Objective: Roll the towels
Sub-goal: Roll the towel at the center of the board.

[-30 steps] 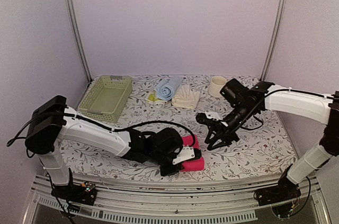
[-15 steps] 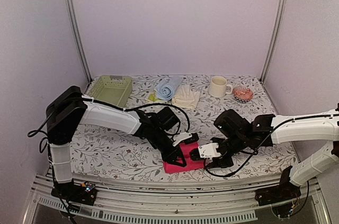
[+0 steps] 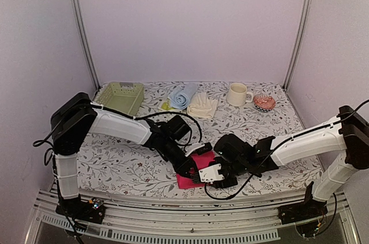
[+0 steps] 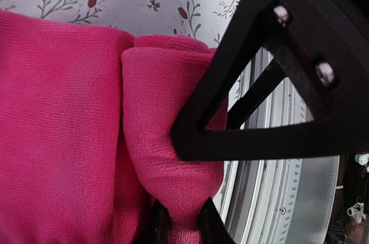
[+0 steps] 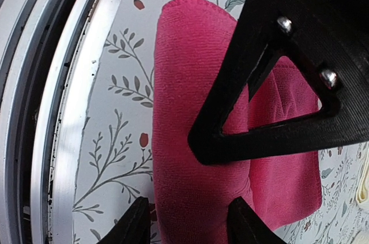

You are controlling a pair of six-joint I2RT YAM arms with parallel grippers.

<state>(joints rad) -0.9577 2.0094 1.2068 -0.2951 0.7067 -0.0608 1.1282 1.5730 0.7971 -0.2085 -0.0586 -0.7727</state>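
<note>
Floral tablecloth (image 3: 115, 163) | hot pink towel (image 3: 185, 183): near edge rolled into soft ridge

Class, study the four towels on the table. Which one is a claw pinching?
The hot pink towel at the near edge; the left claw pinches its fold. The light blue towel, cream-white towel and yellow-green towel lie untouched at the back.

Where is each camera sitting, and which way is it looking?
Top: high behind the arms, facing down at the table; the left arm and right arm both show.
Left wrist: on the left arm, facing down the left jaws, which pinch a fold of the pink towel.
Right wrist: on the right arm, facing down past the right jaws, open astride that towel.
Shared: all three see the pink towel.
</note>
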